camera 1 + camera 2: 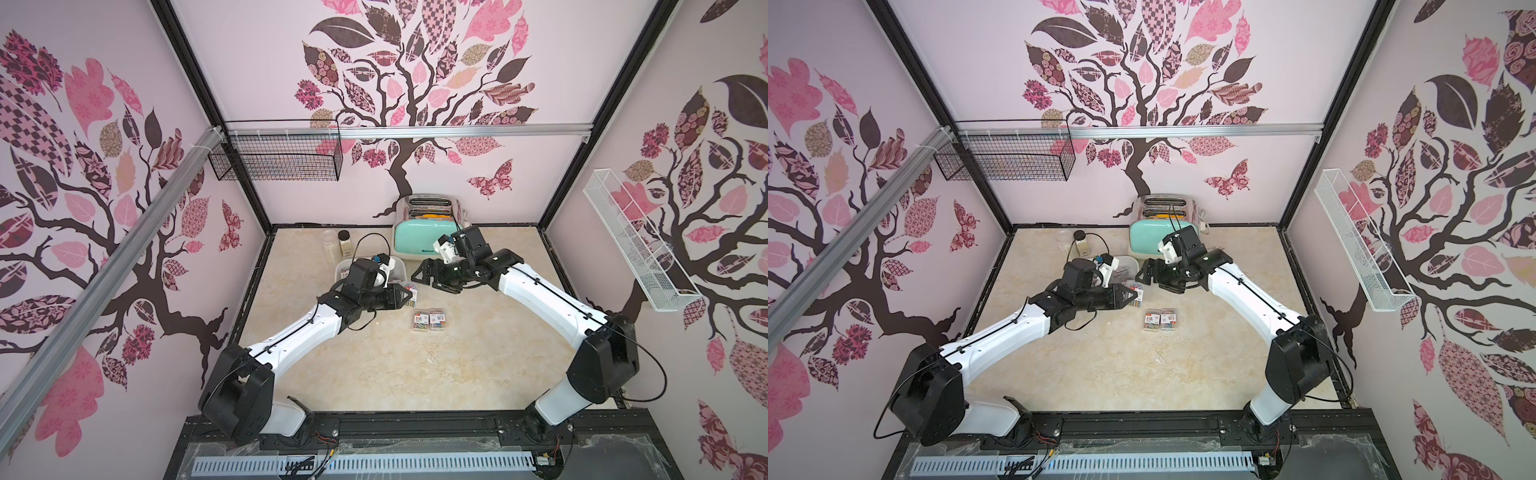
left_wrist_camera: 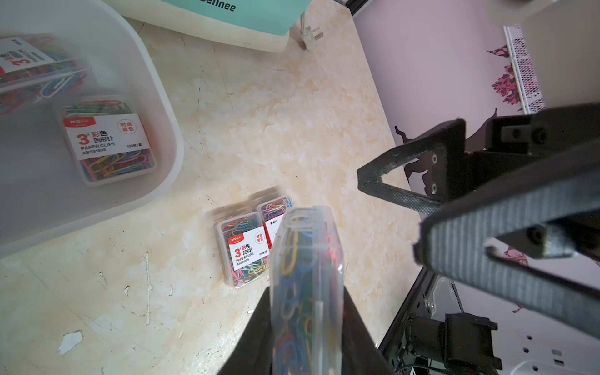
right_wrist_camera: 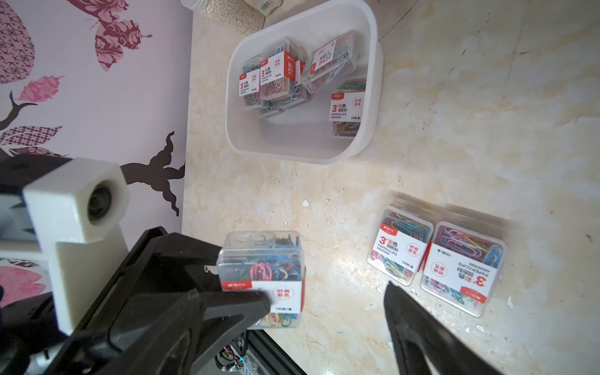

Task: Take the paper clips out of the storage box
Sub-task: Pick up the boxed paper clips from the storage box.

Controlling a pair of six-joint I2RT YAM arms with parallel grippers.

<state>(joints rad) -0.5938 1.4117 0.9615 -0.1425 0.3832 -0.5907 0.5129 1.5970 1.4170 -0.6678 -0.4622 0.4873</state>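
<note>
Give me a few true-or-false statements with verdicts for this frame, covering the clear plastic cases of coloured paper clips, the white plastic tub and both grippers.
1. The left gripper is shut on a clear plastic case of multicoloured paper clips. True.
2. The white rounded plastic storage box is empty. False: several cases lie in it.
3. Two flat clip cases lie side by side on the beige marbled tabletop, outside the box. True.
4. The right gripper grips a case. False: its jaws stand open with nothing between them.
</note>
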